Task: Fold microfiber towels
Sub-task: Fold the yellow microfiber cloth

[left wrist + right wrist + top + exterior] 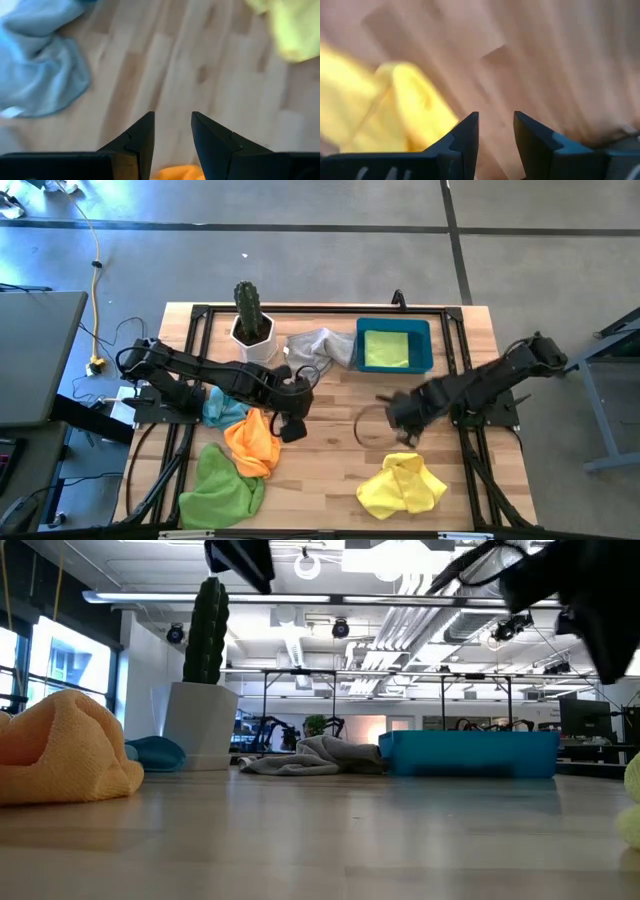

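Two grippers of mine hang above the table, both empty, each with its fingers a narrow gap apart. My left gripper sits just beside the orange towel, which lies crumpled between the light blue towel and a lime green towel near the table's front left. My right gripper hovers over bare wood, with the yellow towel heaped near it toward the front edge. The grey towel lies bunched between the white cactus pot and the blue bin, and a second lime green towel rests flat inside that bin.

Only the overhead view shows the cloth in the bin; from table height the bin's wall hides it. My left wrist view shows orange cloth just under my fingers, with nothing clamped. My right wrist view shows yellow cloth ahead of and beside my fingers.
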